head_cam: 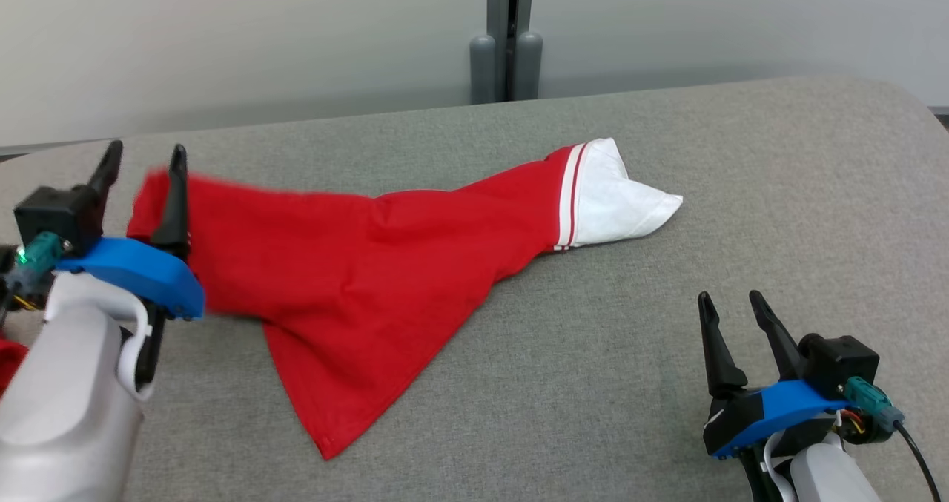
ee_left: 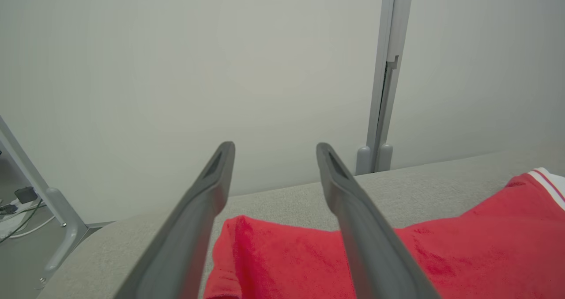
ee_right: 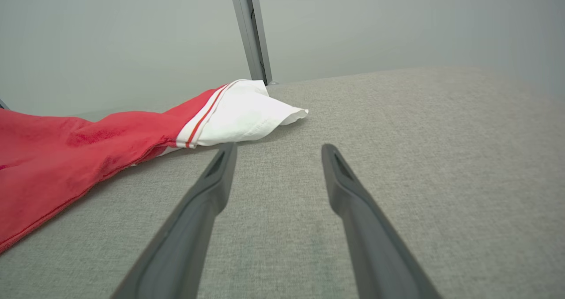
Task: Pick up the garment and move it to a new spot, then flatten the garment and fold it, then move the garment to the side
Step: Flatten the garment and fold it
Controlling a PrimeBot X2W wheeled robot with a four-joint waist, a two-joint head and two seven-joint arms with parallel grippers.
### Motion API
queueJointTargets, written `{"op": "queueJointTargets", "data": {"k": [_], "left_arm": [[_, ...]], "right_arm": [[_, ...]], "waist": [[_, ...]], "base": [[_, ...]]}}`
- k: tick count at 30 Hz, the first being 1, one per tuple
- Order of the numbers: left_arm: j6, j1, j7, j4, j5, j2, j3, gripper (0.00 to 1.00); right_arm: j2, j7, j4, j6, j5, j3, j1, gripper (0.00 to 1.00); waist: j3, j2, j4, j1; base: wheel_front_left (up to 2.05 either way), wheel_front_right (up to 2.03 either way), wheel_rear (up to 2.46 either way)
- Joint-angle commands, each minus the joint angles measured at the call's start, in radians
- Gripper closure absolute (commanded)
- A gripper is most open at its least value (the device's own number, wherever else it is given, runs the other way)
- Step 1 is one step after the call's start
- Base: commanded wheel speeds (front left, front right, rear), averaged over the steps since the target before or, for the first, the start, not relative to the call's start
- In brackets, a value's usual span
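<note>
The red garment (head_cam: 356,265), white and red-striped at its far end, lies stretched across the grey bench (head_cam: 593,383), its left end beneath the left claw (head_cam: 147,153), whose fingers stand apart and grip nothing, while the right claw (head_cam: 730,298), likewise apart, hangs over bare bench near the garment.

The left gripper (head_cam: 144,162) sits at about nine o'clock in the head view. Its two dark fingers are spread wide and point to twelve o'clock. Its pale forearm (head_cam: 67,405) comes up from seven o'clock (it looks big and close). The right gripper (head_cam: 730,303) sits at about four o'clock, fingers wide apart too, leaning a little toward eleven o'clock.
</note>
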Motion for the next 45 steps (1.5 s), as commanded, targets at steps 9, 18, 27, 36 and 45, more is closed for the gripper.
{"op": "queueJointTargets", "data": {"k": [9,18,27,36,45], "left_arm": [[-0.016,0.240,-0.004,-0.094,0.038,-0.169,0.109,0.00],[-0.036,0.438,-0.004,-0.084,0.037,-0.271,0.002,0.00],[-0.034,0.501,-0.004,-0.042,-0.015,-0.256,-0.120,0.00],[-0.034,0.476,-0.001,0.041,-0.016,-0.238,-0.145,0.52],[-0.033,0.462,-0.001,0.067,-0.007,-0.232,-0.117,1.00]], "right_arm": [[-0.002,-0.001,0.015,0.000,0.008,-0.015,0.046,0.00],[-0.003,-0.001,0.028,0.000,0.015,-0.013,0.075,0.00],[-0.002,-0.001,0.030,0.000,0.019,-0.006,0.085,0.00],[-0.002,-0.001,0.019,0.000,0.001,0.000,0.068,0.00],[-0.002,-0.001,0.021,0.000,-0.002,-0.019,0.079,0.00]], "waist": [[-0.049,0.0000,0.036,-0.0002],[-0.088,0.0000,0.048,-0.0002],[-0.100,0.0000,0.044,-0.0002],[-0.077,0.0000,0.027,-0.0002],[-0.087,0.0000,0.041,-0.0002]], "base": [[0.00,0.00,0.00],[0.00,0.00,0.00],[0.00,0.00,0.00],[0.00,0.00,0.00],[0.00,0.00,0.00]]}}
